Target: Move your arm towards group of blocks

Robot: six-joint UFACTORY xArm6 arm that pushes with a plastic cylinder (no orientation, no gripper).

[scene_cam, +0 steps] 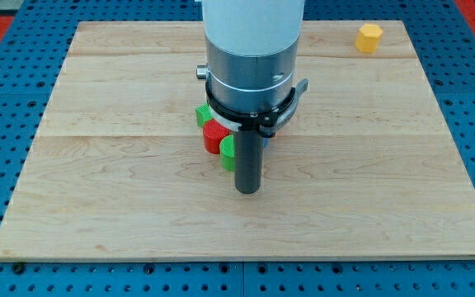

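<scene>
Camera view shows me the board [97, 190] with my arm [250, 58] coming down over its middle, a little nearer the bottom edge than the top. My tip [247, 190] sits on the wood just below the group of blocks, towards the bottom edge. The rod has no jaws to spread or press together, and it pinches nothing. The group lies at the board's centre, half hidden by the arm: a green block [202, 115] at the group's upper left, a red block [213, 137] below it, and a second green block [228, 153] right against the rod's left side. A sliver of blue [265, 140] peeks out on the rod's right; its shape I cannot tell. A yellow block [369, 38] stands alone near the top right corner, well apart from the group.
</scene>
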